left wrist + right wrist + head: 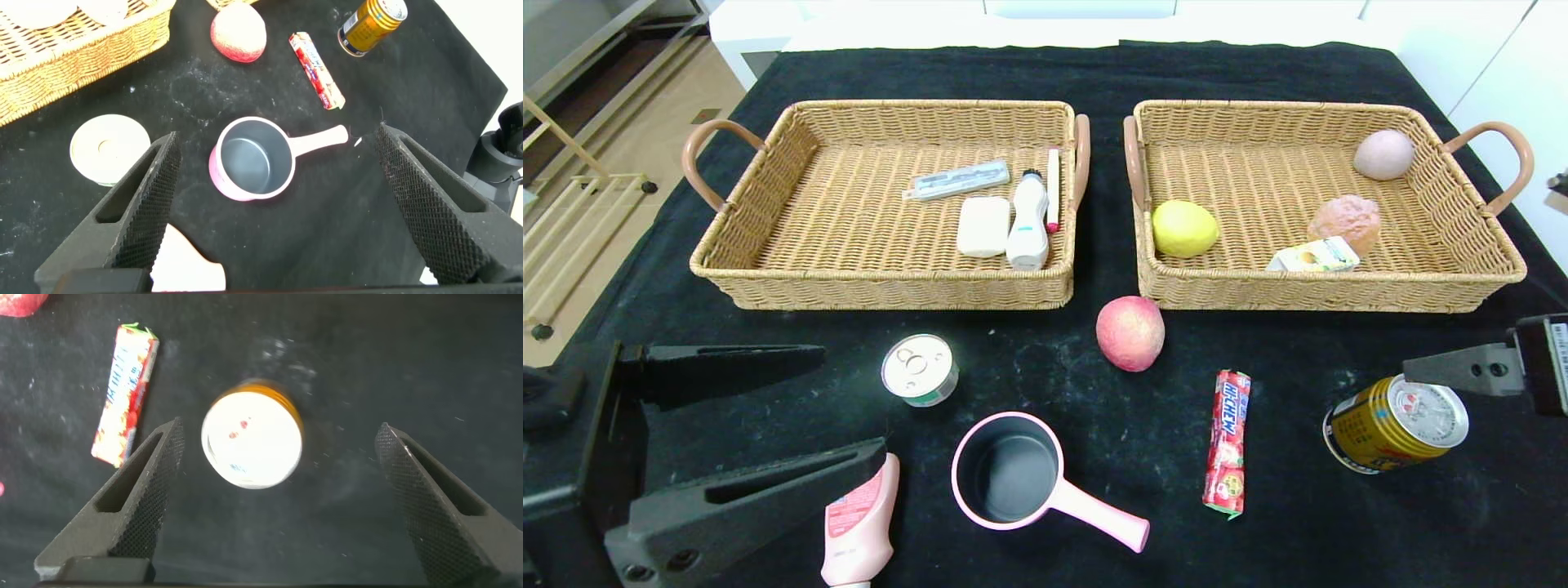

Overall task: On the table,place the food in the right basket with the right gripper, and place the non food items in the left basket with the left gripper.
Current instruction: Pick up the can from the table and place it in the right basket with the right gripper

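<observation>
Currently we see the right gripper [270, 498] hanging over the gold drink can [1395, 423], which stands upright on the black-clothed desk [1339, 539] at the near right; its fingers [135, 510] are spread fully wide with nothing held, and in the right wrist view the can's silver lid [252, 441] sits between them. From the head view only one grey finger [1462, 369] shows, just above the can.

Left gripper [727, 425] is at the near left, fingers [743, 498] also wide apart and empty. Its lower finger overlaps the pink squeeze tube with a red label [859, 527] lying at the desk's front edge. In the left wrist view the pink saucepan with a dark inside [253, 159] lies between the fingers, farther off.

Loose on the desk:
- small tin with a ring-pull lid [920, 370], upright, left of centre
- the saucepan, handle pointing toward the near right
- red-pink peach [1130, 332], just in front of the gap between the baskets
- red Hi-Chew candy stick [1227, 442], lying lengthwise between peach and can

Left wicker basket [768, 269] holds a clear flat packet [956, 180], a white bar [983, 226], a white bottle with a dark cap [1028, 220] and a thin pen-like stick [1054, 188], all bunched at its right end.

Right wicker basket [1462, 286] holds a yellow lemon [1184, 229], a small juice carton [1313, 256], a knobbly orange-pink fruit [1345, 220] and a smooth pale pink round item [1383, 154] in the far corner.
</observation>
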Robot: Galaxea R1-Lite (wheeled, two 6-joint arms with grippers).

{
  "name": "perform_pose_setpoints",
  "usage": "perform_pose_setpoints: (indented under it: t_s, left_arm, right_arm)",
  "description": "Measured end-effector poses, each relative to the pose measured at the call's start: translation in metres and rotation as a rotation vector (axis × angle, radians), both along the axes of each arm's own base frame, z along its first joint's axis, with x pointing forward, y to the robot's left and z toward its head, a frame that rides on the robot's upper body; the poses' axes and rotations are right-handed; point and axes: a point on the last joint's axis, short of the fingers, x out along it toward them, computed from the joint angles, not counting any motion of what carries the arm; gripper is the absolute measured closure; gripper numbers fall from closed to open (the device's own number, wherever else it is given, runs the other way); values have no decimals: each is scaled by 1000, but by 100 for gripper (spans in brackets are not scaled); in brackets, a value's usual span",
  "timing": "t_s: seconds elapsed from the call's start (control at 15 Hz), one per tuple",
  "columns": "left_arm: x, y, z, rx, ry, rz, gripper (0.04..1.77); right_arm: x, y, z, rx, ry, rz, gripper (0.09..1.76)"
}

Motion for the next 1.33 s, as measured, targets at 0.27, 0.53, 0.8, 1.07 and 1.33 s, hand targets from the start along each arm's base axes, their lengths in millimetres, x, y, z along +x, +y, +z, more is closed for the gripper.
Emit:
perform_pose_setpoints:
  t_s: [0.27,0.53,0.8,1.07,1.33]
  left_arm:
    - [0,0,0,1,0,-3,9]
    - [-1,0,-1,1,1,-6,9]
    - [-2,0,0,-1,-4,-8,9]
    - [-3,1,0,-1,-6,-9,9]
    - [-4,1,0,-2,-9,-12,9]
  right_arm:
    - [19,11,-9,2,57,-10,14]
    - [30,16,-21,1,110,-29,14]
    - [37,19,-32,9,171,-64,14]
    - [45,22,-49,12,235,-105,14]
    - [52,25,-59,-1,270,-116,14]
